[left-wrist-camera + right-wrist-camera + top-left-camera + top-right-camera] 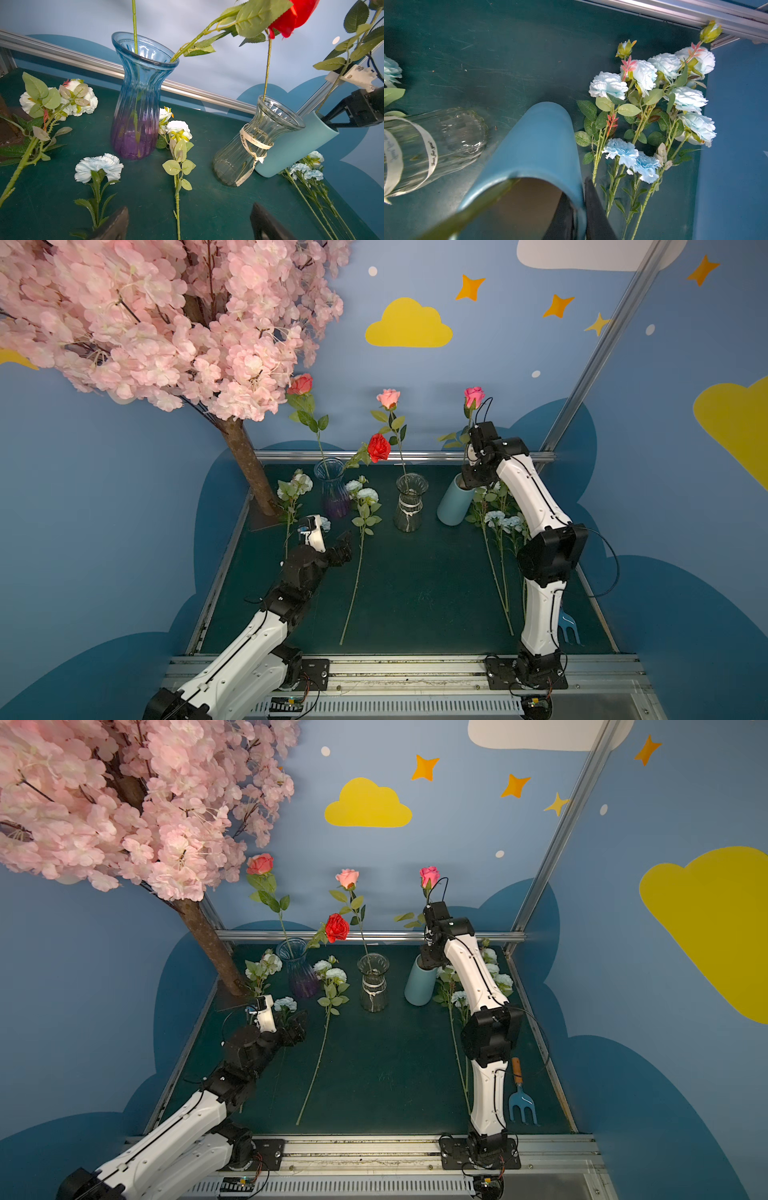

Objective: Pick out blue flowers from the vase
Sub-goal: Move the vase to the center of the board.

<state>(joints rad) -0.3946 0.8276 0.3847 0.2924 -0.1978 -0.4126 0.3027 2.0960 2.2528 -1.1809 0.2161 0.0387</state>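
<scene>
My left gripper (332,541) hovers low with jaws spread wide and empty; my right gripper (467,483) reaches forward, jaws pinched nearly together.

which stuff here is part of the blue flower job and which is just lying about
Part of the job:
- pale blue ruffled flowers lying on the mat
- blue-purple glass vase
- clear ribboned glass vase
- tilted light blue cylinder vase

Just lying about:
- blue garden fork
- pink blossom tree
</scene>
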